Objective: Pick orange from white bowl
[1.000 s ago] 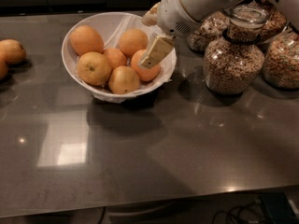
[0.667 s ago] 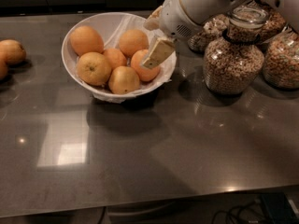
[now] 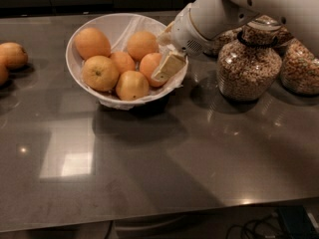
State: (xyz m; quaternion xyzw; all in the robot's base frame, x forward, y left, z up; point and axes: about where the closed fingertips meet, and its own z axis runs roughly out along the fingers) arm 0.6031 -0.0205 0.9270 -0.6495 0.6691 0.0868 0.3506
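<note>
The white bowl (image 3: 79, 78), lined with crinkled white paper, stands at the back left of the dark table and holds several oranges. The deep-orange orange (image 3: 148, 63) lies at the bowl's right side, against the rim. My gripper (image 3: 164, 69) reaches in over the right rim from the upper right. It sits right at this orange, and its cream-coloured tip covers the orange's right flank. The far side of the gripper shows to the left of the wrist. A larger paler orange with a dark stem dot (image 3: 100, 72) lies at the bowl's front left.
Glass jars of cereal (image 3: 249, 66) stand just right of the bowl, under and behind my arm, with another jar (image 3: 300, 66) further right. Two loose oranges (image 3: 12, 55) lie at the table's left edge. The table's front edge runs along the bottom.
The gripper has sunk a little lower onto the right-hand orange. The bowl and the oranges have not moved.
</note>
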